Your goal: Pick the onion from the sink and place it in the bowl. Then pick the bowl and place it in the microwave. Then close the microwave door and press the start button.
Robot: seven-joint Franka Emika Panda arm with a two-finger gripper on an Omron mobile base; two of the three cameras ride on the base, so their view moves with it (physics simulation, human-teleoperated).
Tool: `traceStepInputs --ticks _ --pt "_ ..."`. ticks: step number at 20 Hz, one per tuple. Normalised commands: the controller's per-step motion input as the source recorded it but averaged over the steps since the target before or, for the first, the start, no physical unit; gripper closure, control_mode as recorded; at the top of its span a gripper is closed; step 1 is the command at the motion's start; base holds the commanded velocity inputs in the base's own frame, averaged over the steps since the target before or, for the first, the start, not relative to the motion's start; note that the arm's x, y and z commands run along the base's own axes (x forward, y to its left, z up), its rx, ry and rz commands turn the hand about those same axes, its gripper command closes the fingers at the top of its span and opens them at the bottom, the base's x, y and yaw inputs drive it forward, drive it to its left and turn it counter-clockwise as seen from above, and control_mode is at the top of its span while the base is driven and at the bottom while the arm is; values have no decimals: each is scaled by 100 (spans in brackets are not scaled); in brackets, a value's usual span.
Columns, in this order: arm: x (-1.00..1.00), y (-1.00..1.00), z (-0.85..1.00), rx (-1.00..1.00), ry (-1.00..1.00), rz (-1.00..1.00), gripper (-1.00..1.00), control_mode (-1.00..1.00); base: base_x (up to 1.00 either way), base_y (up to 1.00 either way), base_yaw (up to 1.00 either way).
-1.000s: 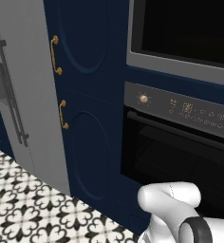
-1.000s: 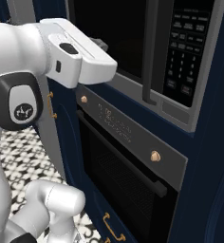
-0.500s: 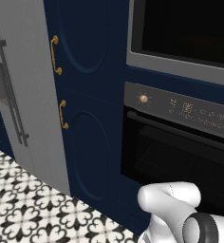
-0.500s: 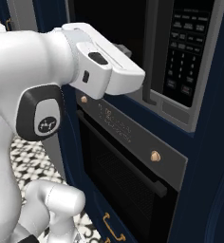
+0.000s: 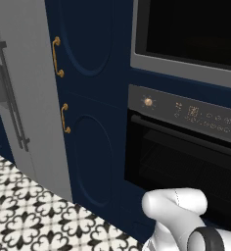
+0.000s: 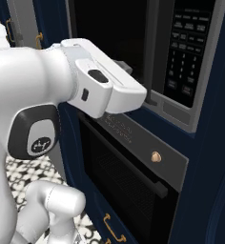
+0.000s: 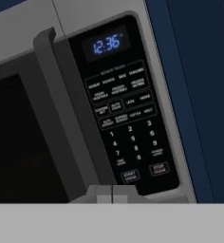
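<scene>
- Claw (image 7: pixel 112 193) clenched, fingertips pressed together at the bottom centre of the hand view, grasping nothing.
- It sits just below the start button (image 7: pixel 130 176), which is at the lower left of the microwave (image 7: pixel 133 57) keypad; the stop button (image 7: pixel 159 169) lies just right of it. Contact cannot be confirmed from this angle.
- Microwave door (image 7: pixel 23 137) appears shut: its grey frame edge lies flush beside the control panel (image 7: pixel 126 111) in the hand view. Clock display (image 7: pixel 107 44) is lit, upper centre. The bowl and onion cannot be made out behind the black glass.
- In the right base view the arm (image 6: pixel 76 86) reaches from the left toward the microwave door (image 6: pixel 109 33), with the keypad (image 6: pixel 188 52) at upper right. The oven (image 6: pixel 133 162) with its brass knob (image 6: pixel 156 157) sits directly beneath.
- In the left base view the microwave (image 5: pixel 186 34) is at upper right, oven (image 5: pixel 186 147) under it, blue cabinets (image 5: pixel 88 98) to the left.
- Judgement: final step, pressing start.
- Risk: the two bottom buttons are close together; a small sideways drift would land on stop, or between them. A glancing push may not register.
- Orientation: the panel faces out toward the camera; its long axis runs top to bottom, tilted slightly in the hand view, leaning toward upper left.
</scene>
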Motion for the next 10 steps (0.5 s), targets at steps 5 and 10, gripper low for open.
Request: traceStepInputs --ticks 5,10 --pt "0 -6 -24 0 7 0 100 -100 0 0 0" --pt "2 -17 0 0 0 0 100 -100 0 0 0"
